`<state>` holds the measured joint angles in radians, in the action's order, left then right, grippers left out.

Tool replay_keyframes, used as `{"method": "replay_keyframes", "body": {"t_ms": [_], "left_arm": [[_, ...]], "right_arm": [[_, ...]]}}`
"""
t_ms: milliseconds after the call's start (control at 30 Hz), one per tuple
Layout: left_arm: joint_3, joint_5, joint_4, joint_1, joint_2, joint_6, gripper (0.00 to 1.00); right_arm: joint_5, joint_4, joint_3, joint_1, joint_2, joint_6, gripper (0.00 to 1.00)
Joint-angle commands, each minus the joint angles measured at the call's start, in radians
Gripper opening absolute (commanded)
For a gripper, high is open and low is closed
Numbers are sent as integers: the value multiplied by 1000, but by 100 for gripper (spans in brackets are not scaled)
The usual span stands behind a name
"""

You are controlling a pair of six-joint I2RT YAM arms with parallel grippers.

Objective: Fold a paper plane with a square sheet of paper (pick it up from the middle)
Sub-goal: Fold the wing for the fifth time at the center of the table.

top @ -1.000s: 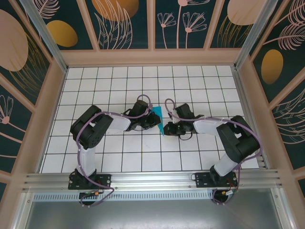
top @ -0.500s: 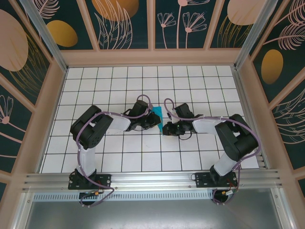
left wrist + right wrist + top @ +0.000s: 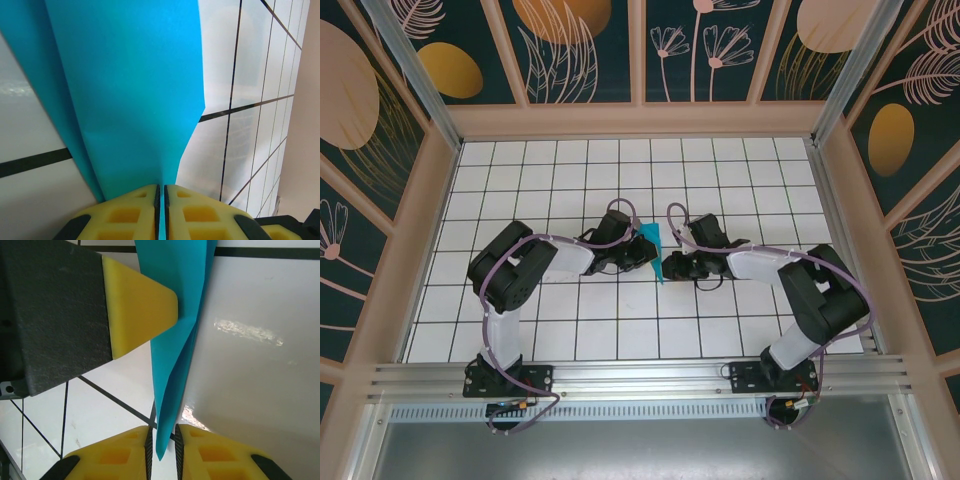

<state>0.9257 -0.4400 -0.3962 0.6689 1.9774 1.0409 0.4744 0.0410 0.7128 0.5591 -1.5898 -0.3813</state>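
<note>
The teal-blue sheet of paper (image 3: 657, 254) is folded into a narrow pointed shape and stands on edge at mid-table, between the two grippers. My left gripper (image 3: 646, 250) comes in from the left. In the left wrist view the left gripper (image 3: 160, 188) is shut on the paper (image 3: 130, 85), which fans up from the pinch. My right gripper (image 3: 671, 266) meets the paper from the right. In the right wrist view the right gripper (image 3: 162, 432) stands slightly open, and the pointed end of the paper (image 3: 175, 300) hangs loose between its pads. The left gripper's yellow pad (image 3: 140, 315) presses the paper higher up.
The white gridded table (image 3: 620, 320) is walled by a wooden frame (image 3: 640, 120) at the back and on both sides. An aluminium rail (image 3: 640, 378) carries the arm bases along the near edge.
The right gripper has shifted a little along the paper's lower end and its jaws have flickered slightly. The left gripper and the paper have stayed in place.
</note>
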Motion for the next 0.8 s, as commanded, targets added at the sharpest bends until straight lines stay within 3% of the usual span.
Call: {"method": "replay_keyframes", "body": {"t_ms": [0,267,533,767], "left_arm": [[-36,86,77,0,39,-5,14],[-34,84,77,0,40,-7,15],[-36,86,76,0,40,-5,15],[-39,91,78,0,41,-5,15]], "right_arm": [[22,-26,14,8,4,-20,24],[56,-31,41,29,-55,-18,23],[69,-33,36,38,-85,-23,12],[38,-12,7,42,-99,-28,11]]}}
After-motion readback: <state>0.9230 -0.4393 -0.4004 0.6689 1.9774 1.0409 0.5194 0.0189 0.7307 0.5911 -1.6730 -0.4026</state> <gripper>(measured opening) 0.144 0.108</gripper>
